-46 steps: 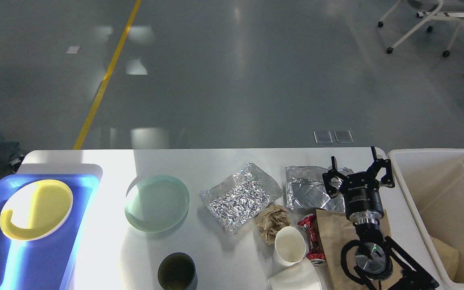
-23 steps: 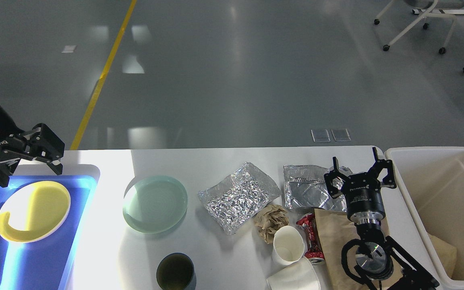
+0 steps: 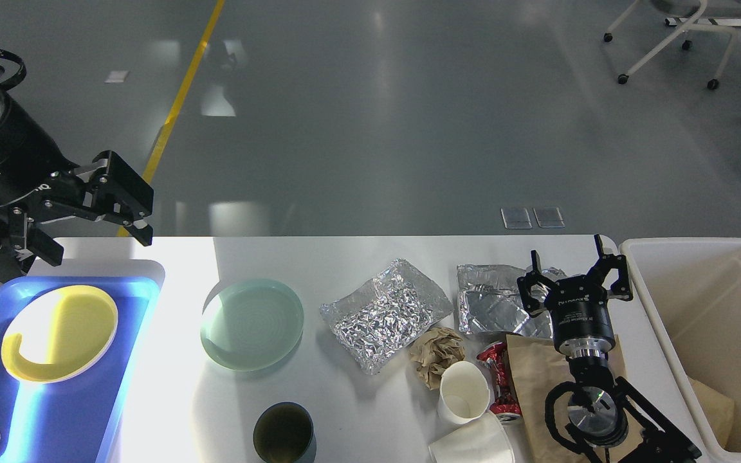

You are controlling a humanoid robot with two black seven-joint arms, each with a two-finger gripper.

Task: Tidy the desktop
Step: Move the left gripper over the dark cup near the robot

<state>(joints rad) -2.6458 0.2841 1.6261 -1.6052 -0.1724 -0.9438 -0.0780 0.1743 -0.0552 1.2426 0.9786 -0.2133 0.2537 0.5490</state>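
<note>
The desktop (image 3: 357,257) fills the near part of the view, white and lit brightly at the left. A beige bin (image 3: 705,321) is set against its right end. A blue tray (image 3: 55,399) lies at the left end, with a yellow plate (image 3: 58,334) in it. A green plate (image 3: 251,325) is placed just right of the tray. Two foil sheets (image 3: 383,312) (image 3: 493,302) lie at centre and right. A brown paper bag (image 3: 538,386) lies near right, with a red can (image 3: 496,379), two white cups (image 3: 464,392) (image 3: 470,444) and a paper wad (image 3: 436,350) beside it. A dark cup (image 3: 283,434) stands at the near edge. The left gripper (image 3: 91,235) is held above the far left corner, fingers spread. The right gripper (image 3: 573,267) is seen over the right foil, fingers apart, nothing held.
</note>
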